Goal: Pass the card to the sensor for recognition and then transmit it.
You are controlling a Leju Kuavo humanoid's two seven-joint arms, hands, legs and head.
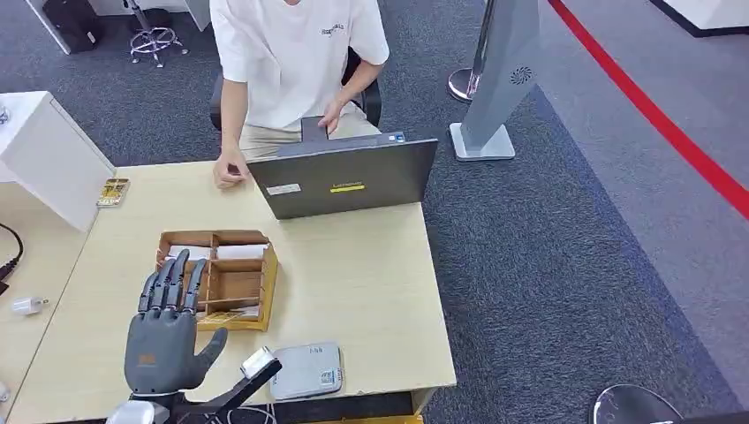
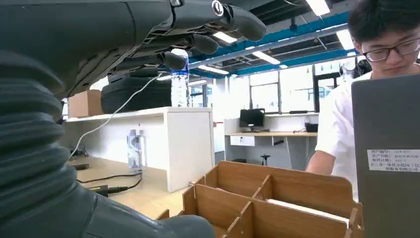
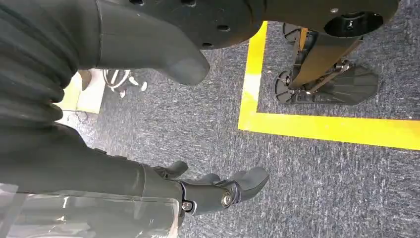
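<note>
Two hands: both were empty, fingers apart.
Left hand: the left hand (image 1: pixel 163 331) was raised flat over the counter (image 1: pixel 371 274), released, fingers stretched toward 12 o'clock and reaching over the near left corner of the wooden box (image 1: pixel 221 278); thumb out toward 3 o'clock.
Left hand, wrist view: the left hand's fingers (image 2: pixel 198 20) hung above the box's wooden partitions (image 2: pixel 267 203), holding nothing.
Right hand: the right hand (image 3: pixel 148 119) hung over grey carpet (image 3: pixel 322 178) crossed by yellow tape (image 3: pixel 327 126), released, thumb and fingers apart with nothing between them.
Cards: pale cards (image 1: pixel 240 252) lay in the box's far compartments, at 12 o'clock from the left hand; one more flat piece (image 1: pixel 231 314) lay in the near compartment, just beside the fingers. Which one was the task's card could not be told.
Sensor: a grey flat device (image 1: pixel 307 371) lay near the counter's near edge, at 3 o'clock from the left hand, apart from the box.
Laptop: a grey laptop (image 1: pixel 349 177) stood open at the far edge, at 1 o'clock from the box.
Person: a person in a white shirt (image 1: pixel 296 53) sat behind the laptop, one hand (image 1: pixel 230 170) resting on the counter.
</note>
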